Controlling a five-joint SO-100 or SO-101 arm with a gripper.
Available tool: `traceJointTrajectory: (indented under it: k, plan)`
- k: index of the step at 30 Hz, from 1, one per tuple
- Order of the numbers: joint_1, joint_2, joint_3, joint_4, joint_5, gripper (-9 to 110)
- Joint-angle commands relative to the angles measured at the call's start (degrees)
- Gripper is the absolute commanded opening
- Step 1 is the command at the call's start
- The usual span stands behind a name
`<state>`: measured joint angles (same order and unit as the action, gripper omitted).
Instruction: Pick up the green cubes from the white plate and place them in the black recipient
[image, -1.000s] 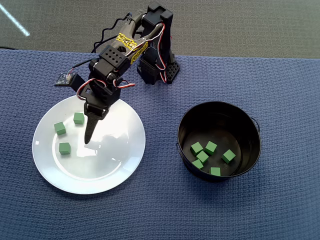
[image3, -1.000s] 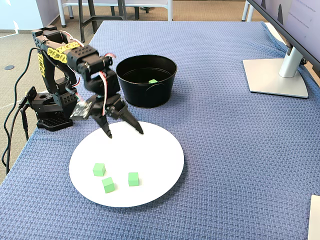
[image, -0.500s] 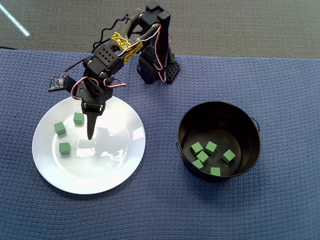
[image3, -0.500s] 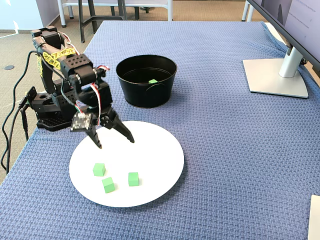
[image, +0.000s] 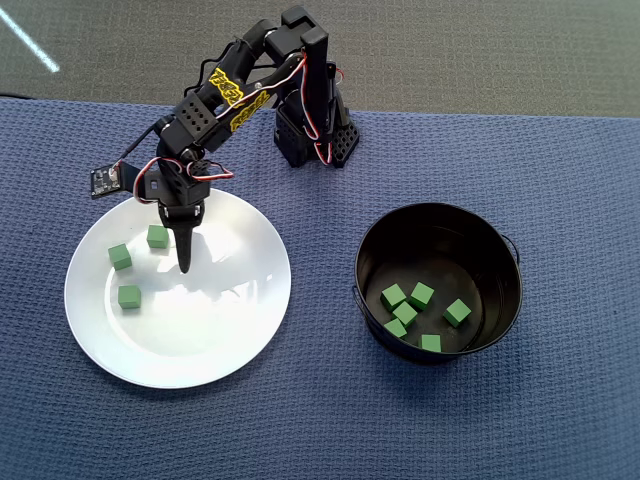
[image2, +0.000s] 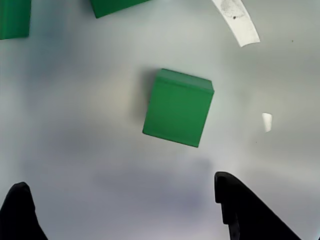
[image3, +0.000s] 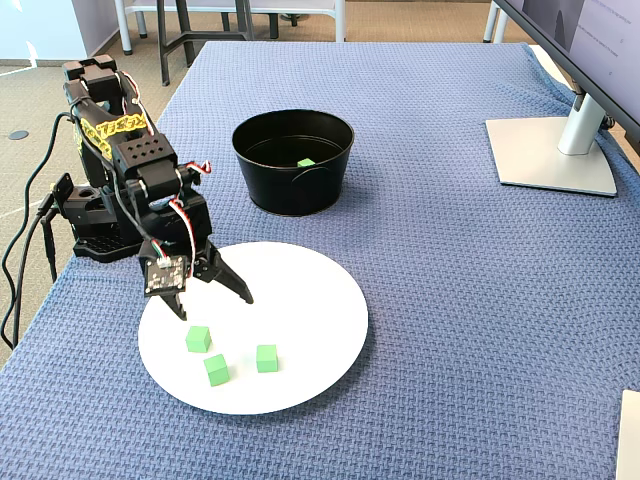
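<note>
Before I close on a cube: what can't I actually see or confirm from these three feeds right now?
- Wrist view: the end effector shows only its fingertips, cut off by the bottom edge; two green cubes are clipped by the top edge.
- Fixed view: the black recipient wall hides its floor; only one cube inside shows.
- Overhead view: the end effector's height above the white plate cannot be judged, and the arm covers part of the rim.
</note>
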<state>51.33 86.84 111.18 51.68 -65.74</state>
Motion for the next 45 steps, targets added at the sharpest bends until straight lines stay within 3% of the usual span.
traceJointTrajectory:
  k: [1,15,36,45]
  plan:
    - [1.8,-0.4,-4.2,-2.2,-2.9,42]
    - [4.4,-7.1,-13.6,-2.8,-4.6,40]
    - [2.2,-6.2,-6.1,-7.6,-1.0,36]
    - [1.5,-5.5,-5.4,-7.8,0.7,27]
